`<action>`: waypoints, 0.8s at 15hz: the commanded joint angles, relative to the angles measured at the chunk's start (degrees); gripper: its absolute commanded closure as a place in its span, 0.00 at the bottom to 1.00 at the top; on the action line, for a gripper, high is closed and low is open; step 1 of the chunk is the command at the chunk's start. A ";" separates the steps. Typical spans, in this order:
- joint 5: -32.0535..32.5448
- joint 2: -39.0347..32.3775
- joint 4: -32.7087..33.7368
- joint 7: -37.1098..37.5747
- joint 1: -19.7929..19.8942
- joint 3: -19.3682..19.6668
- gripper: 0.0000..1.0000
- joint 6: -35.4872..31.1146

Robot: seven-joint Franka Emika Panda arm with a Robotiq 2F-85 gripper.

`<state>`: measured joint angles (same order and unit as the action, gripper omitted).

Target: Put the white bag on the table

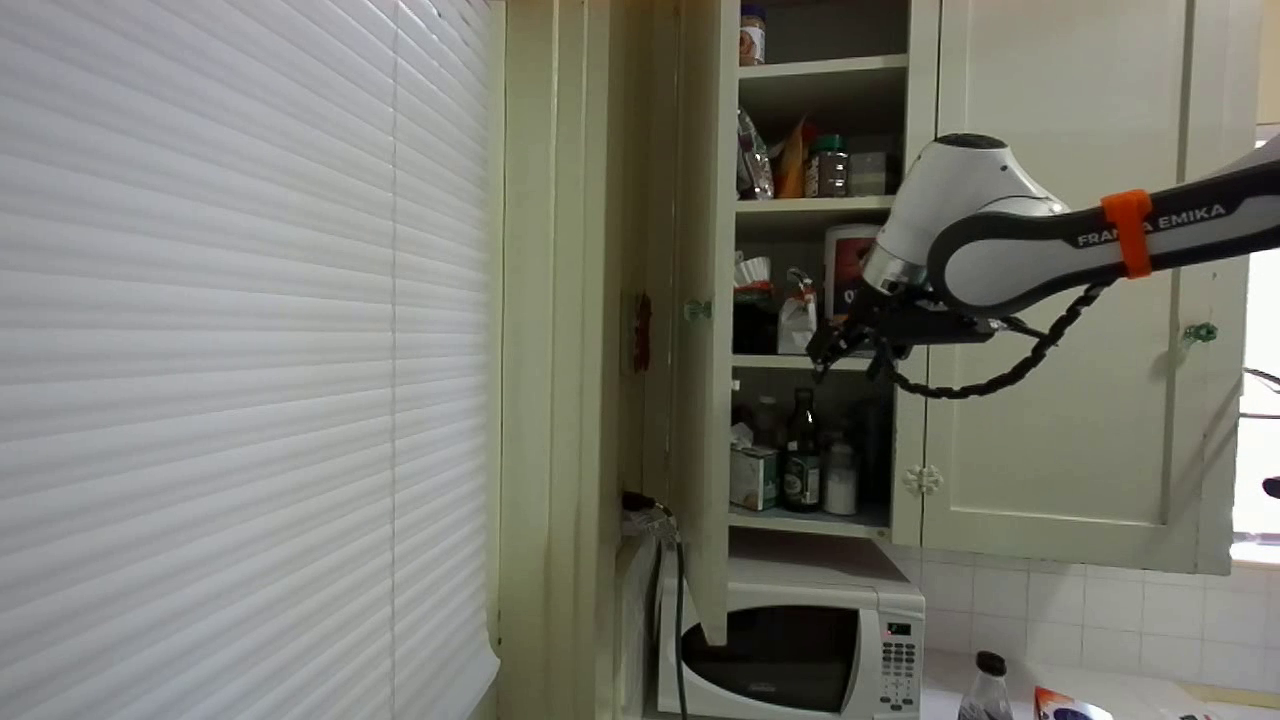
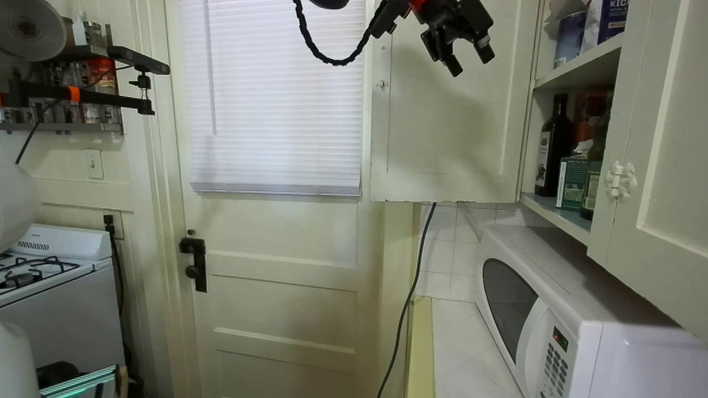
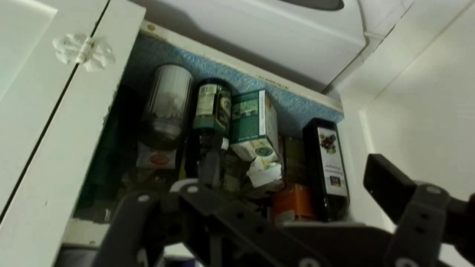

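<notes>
While the cupboard (image 1: 907,450) stands with its door (image 1: 705,430) swung out, the bag (image 1: 798,328) sits upright on the second shelf (image 1: 755,361) from the bottom, as an exterior view shows; transfer to the table (image 2: 464,348) not yet done. Tool (image 2: 471,62): fingers (image 3: 389,185) spread wide apart in the wrist view, pointing obliquely down in both exterior views. The arm (image 1: 1010,268), marked with an orange strap (image 1: 1128,233), holds it in front of the cupboard. In an exterior view the tool's tip overlaps the lower right corner of the bag along the line of sight; depth reads poorly there, so I cannot tell whether the two touch. A tin (image 1: 850,255) stands just right of the bag, partly hidden behind the tool. On the third shelf (image 1: 815,205): foil packet (image 1: 752,160), orange packet (image 1: 793,165) and green-lidded jar (image 1: 830,170), close together. On the lowest shelf (image 1: 790,522), left to right: box (image 1: 752,477), dark bottle (image 1: 802,465), jar (image 1: 841,485). The wrist view, inverted, looks into that lowest level and adds a vinegar bottle (image 3: 330,159) at the door end. Below the cupboard, the microwave (image 1: 790,650) stands on the table; to its right in an exterior view are a capped bottle (image 1: 987,692) and a printed packet (image 1: 1060,708), both cut off at the lower edge.
</notes>
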<state>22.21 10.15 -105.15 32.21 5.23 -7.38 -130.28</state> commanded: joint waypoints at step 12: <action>6.71 -9.89 17.42 0.95 -1.64 3.56 0.00 -0.08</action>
<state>28.49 1.41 -89.69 33.72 5.29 -5.77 -130.19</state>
